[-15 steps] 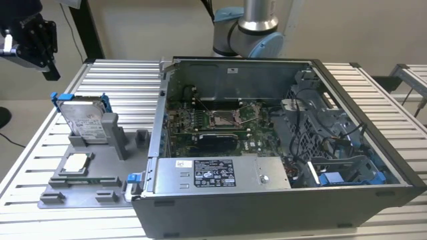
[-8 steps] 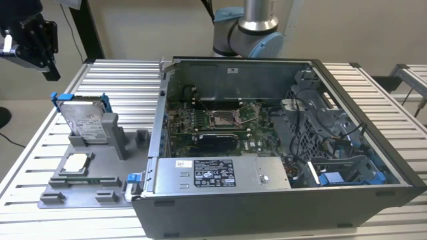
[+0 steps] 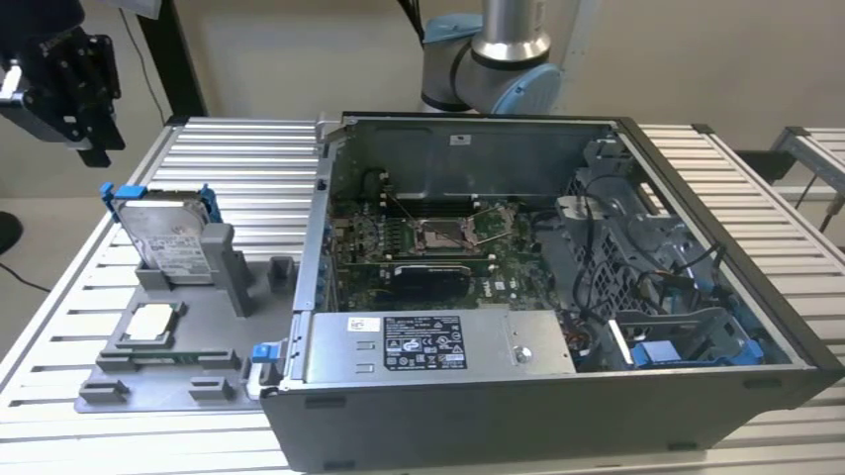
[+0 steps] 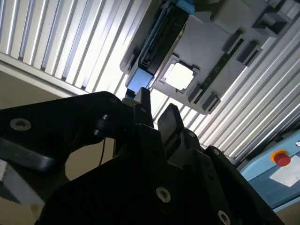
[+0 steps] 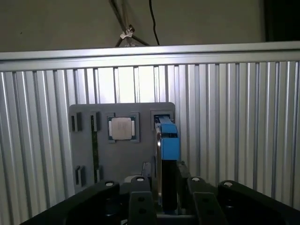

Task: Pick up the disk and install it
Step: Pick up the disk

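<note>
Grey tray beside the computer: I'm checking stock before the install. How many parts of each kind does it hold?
Disk: 1
Square silver chip: 1
Green memory strip: 1
Total: 3

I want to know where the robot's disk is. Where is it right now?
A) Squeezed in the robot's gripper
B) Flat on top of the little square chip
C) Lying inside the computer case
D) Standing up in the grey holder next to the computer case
D: the disk stands on edge in the grey holder, outside the computer case, and the gripper is open and holds nothing.
</note>
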`<action>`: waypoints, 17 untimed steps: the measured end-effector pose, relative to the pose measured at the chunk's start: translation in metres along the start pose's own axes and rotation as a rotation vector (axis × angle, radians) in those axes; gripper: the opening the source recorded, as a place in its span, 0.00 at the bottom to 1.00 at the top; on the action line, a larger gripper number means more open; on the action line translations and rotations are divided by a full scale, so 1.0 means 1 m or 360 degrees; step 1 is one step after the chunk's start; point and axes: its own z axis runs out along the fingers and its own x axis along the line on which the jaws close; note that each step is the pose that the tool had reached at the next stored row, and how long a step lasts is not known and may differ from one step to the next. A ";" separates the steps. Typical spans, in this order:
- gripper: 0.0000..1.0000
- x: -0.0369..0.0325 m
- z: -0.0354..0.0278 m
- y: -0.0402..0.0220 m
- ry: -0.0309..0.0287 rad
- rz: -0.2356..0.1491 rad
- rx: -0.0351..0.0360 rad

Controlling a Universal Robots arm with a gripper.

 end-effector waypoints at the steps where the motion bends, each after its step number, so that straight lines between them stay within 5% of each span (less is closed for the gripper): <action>1: 0.00 0.0000 0.0000 0.0000 0.00000 0.0000 0.0000; 17: 0.00 0.0000 0.0001 0.0000 0.00001 0.0000 0.0000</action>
